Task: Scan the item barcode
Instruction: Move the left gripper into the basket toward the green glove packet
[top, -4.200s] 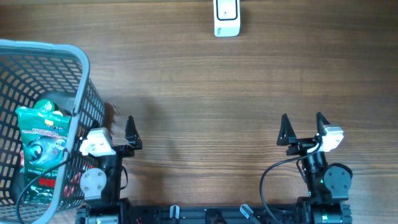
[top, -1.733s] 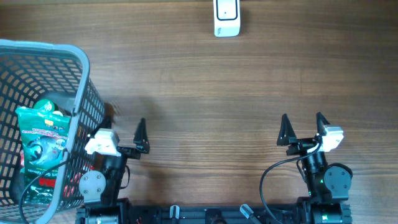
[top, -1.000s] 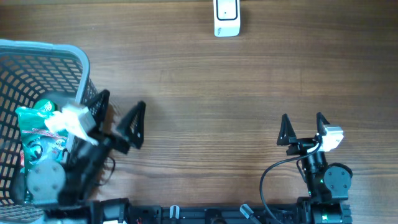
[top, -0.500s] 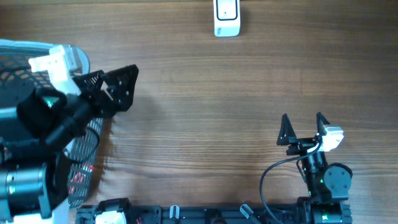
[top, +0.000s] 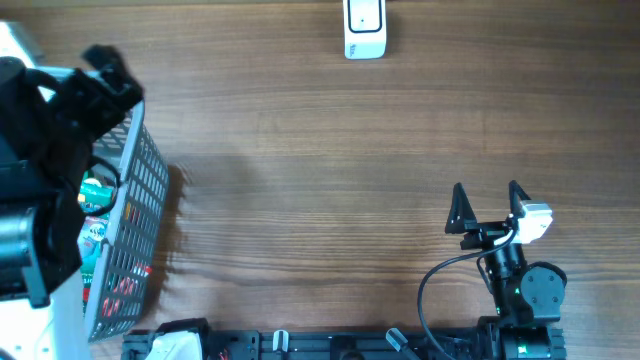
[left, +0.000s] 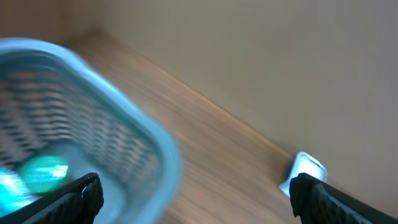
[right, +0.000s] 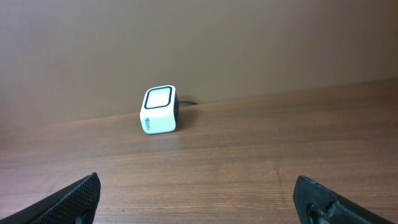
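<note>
The item, a green packet (top: 95, 192), lies in the light blue mesh basket (top: 135, 235) at the far left and is mostly hidden under my raised left arm (top: 60, 110). The left wrist view is blurred; it looks down past the basket rim (left: 124, 112) at the green packet (left: 42, 172). My left gripper (left: 199, 198) is open and empty, above the basket's far corner. The white barcode scanner (top: 365, 28) stands at the table's far edge, and the right wrist view shows the scanner (right: 158, 110) too. My right gripper (top: 487, 205) rests open and empty at the front right.
The basket holds more packets, one with red print (top: 120, 285) behind the mesh. A brown wall (right: 199, 37) rises just behind the scanner. Bare wooden tabletop (top: 330, 200) stretches between the basket and the right arm.
My left arm has risen from its rest at the front and swung left and back over the basket, its gripper open throughout. The right arm has not moved.
</note>
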